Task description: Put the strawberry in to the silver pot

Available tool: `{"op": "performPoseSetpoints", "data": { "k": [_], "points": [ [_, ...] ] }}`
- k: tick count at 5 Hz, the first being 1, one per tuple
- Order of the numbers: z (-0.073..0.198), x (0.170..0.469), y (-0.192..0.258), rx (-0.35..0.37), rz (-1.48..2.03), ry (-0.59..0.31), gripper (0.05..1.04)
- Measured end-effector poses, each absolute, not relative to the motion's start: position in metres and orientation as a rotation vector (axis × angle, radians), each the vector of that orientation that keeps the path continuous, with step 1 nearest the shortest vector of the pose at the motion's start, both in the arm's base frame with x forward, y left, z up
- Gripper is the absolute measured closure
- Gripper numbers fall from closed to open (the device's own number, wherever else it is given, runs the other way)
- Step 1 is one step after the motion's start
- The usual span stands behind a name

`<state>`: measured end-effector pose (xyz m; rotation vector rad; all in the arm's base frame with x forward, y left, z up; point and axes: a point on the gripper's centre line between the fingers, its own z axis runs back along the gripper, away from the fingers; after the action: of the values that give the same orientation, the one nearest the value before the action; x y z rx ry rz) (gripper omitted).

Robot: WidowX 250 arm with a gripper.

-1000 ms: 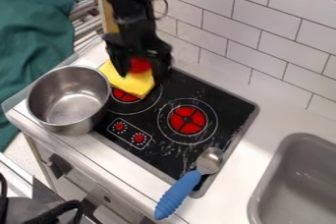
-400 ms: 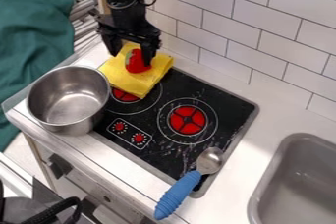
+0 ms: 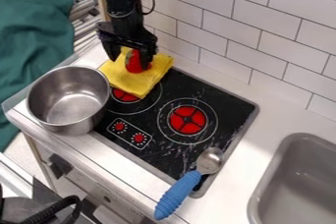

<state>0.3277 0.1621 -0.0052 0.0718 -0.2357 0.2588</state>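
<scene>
Red strawberry (image 3: 136, 63): it rests on the yellow cloth, toward the cloth's upper half in your view; its longer side looks to run up and down the view, with a sliver of green along its left edge. You cannot tell where its tip points.
Black gripper (image 3: 130, 64): it hangs over the cloth from the top edge, its fingers wide apart, one to either side of the strawberry. You see a gap at the left finger; whether the right one touches the fruit, you cannot tell.
Yellow cloth (image 3: 138, 85): it lies aslant across the far left corner of the stove top (image 3: 222, 101), its lower corner partly over the rear red burner (image 3: 125, 95).
Silver pot (image 3: 69, 73): you have it just beside the cloth, below and left of the strawberry, mouth up, its raised rim facing you on the way across.
Blue-handled spoon (image 3: 179, 194): well apart from the fruit, it slants over the stove top's near right corner.
Tiled wall (image 3: 230, 16): it bounds your right, behind the cloth and stove top.
</scene>
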Motion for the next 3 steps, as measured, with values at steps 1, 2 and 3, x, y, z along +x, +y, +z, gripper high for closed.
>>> {"op": "performPoseSetpoints", "data": {
  "k": [1,2,3],
  "points": [
    [-0.009,0.33,0.168,0.072,0.28,-0.237,0.077],
    [-0.02,0.33,0.167,0.061,0.298,-0.231,0.133],
    [-0.02,0.332,0.167,0.065,0.309,-0.245,0.428]
  ]
}}
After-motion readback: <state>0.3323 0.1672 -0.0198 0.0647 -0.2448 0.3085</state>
